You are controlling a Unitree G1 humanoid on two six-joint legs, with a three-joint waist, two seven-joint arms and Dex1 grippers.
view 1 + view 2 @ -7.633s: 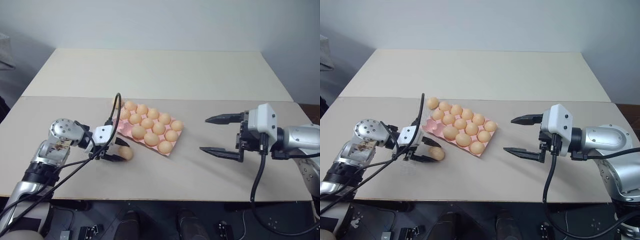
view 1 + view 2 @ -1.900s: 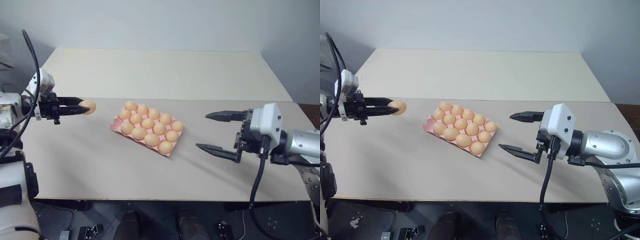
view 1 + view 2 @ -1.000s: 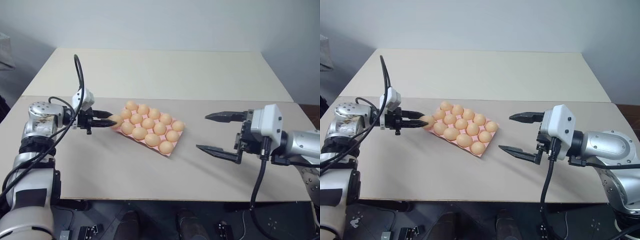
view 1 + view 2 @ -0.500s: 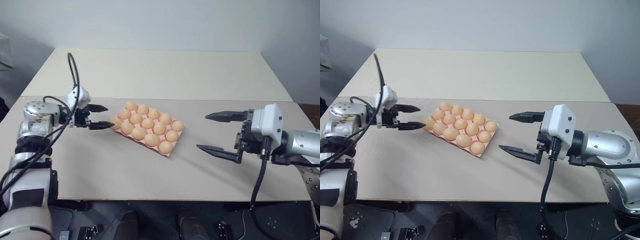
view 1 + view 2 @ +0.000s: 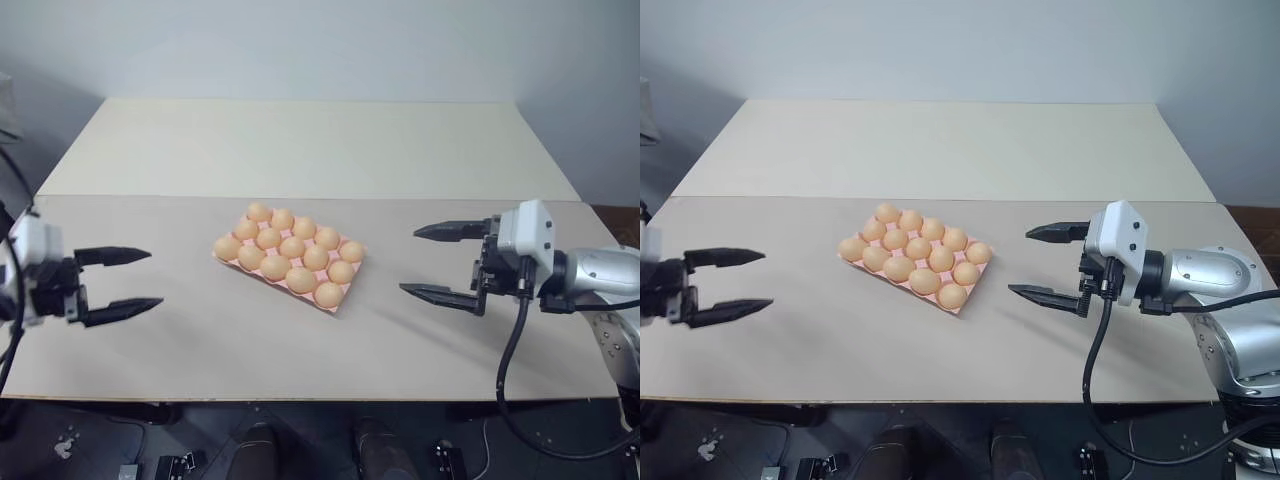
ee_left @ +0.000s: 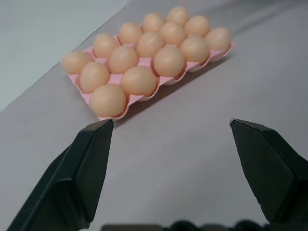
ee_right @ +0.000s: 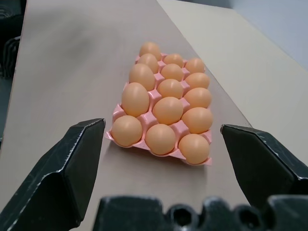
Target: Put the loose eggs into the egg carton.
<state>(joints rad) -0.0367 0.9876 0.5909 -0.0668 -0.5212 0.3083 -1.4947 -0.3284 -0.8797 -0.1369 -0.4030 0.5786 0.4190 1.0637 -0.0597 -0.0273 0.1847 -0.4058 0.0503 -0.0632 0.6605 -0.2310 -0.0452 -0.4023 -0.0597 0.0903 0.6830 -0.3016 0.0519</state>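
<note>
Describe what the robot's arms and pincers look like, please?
Each arm ends in a white boxy wrist block carrying two slim, black, pointed fingers: the left gripper and the right gripper. The right arm is rounded silver-grey metal with a black cable looping beneath it.

Both my arms held out level, jaws wide and empty.

My left gripper sits at my far left, its two black fingers spread apart and pointing inward. My right gripper faces it from the other side on a bent wrist, fingers equally parted, holding nothing.
</note>
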